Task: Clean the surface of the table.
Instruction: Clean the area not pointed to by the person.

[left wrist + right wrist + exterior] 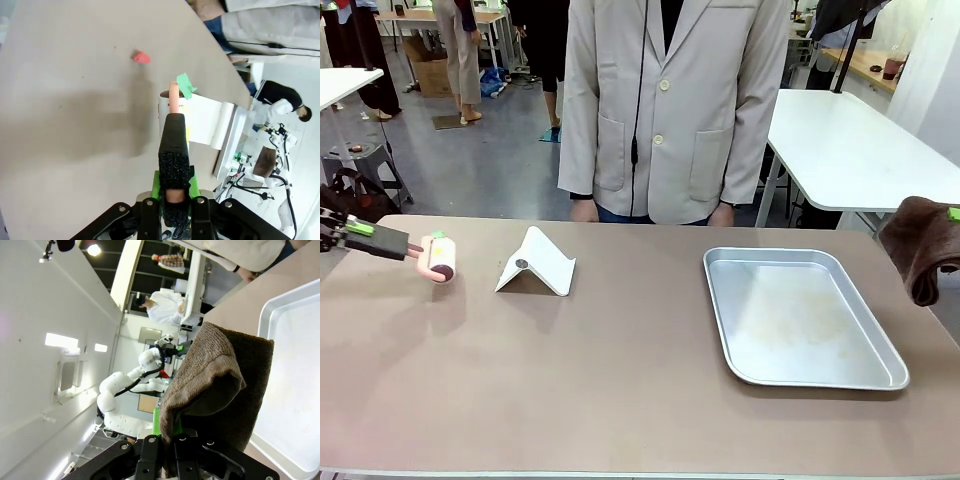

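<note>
while over the table (620, 380), left gripper (175, 187) gripping roller (441, 258); right gripper (172, 440) gripping cloth (220, 375)

A wide rectangular desk (620, 380) is seen lying level, its smooth matte taupe-brown top bordered by a thin pale edge.

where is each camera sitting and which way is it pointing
Front view: fixed between the arms, looking across the table at the person; left claw with roller at the left edge, brown cloth at the right.
Left wrist view: on the left wrist, looking along the left claw and roller at the tabletop.
Right wrist view: on the right wrist, rolled sideways, looking along the right claw, shut on the brown cloth, toward the tray.
Shared: front and right wrist both show brown cloth and tray.
</note>
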`<move>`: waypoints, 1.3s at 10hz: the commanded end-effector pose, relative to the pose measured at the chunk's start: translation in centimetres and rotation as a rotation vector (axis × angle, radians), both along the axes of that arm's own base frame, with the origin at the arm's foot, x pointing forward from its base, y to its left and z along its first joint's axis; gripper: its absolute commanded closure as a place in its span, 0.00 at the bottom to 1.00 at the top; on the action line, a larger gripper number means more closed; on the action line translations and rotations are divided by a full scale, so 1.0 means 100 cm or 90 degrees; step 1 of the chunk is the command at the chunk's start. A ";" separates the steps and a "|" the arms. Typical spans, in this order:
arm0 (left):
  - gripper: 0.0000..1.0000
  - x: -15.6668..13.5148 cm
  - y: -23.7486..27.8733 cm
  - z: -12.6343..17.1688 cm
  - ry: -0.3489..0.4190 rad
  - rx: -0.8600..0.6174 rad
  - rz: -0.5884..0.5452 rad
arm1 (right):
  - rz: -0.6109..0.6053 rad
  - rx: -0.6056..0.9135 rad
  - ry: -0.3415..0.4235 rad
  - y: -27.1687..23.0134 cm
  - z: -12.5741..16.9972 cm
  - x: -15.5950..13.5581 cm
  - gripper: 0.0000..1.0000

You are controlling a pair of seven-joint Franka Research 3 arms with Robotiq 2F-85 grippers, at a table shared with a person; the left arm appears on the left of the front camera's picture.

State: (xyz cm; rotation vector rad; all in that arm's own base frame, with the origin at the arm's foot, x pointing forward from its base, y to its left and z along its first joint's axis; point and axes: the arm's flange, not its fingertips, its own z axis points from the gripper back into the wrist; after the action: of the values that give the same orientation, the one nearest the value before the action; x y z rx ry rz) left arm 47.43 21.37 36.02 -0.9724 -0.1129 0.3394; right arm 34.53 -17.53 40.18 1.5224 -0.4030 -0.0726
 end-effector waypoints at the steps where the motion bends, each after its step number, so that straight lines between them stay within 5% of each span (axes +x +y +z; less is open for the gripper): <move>1: 0.78 -0.026 0.015 0.022 -0.077 -0.033 0.000 | 0.002 0.005 -0.006 -0.001 0.003 -0.002 0.93; 3: 0.78 -0.043 0.040 0.035 -0.139 -0.048 -0.018 | 0.002 0.005 -0.006 -0.001 0.003 -0.002 0.93; 7: 0.78 -0.072 0.090 0.044 -0.119 -0.044 -0.034 | 0.002 0.005 -0.006 -0.001 0.003 -0.002 0.93; 13: 0.78 -0.018 0.112 0.019 -0.037 -0.005 -0.017 | 0.002 0.005 -0.006 -0.001 0.003 -0.002 0.93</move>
State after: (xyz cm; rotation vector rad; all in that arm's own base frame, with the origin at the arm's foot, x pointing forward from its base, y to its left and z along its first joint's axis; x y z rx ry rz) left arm 44.23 31.85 37.56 -1.0052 -0.1809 0.2654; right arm 34.52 -17.56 40.17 1.5228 -0.4031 -0.0731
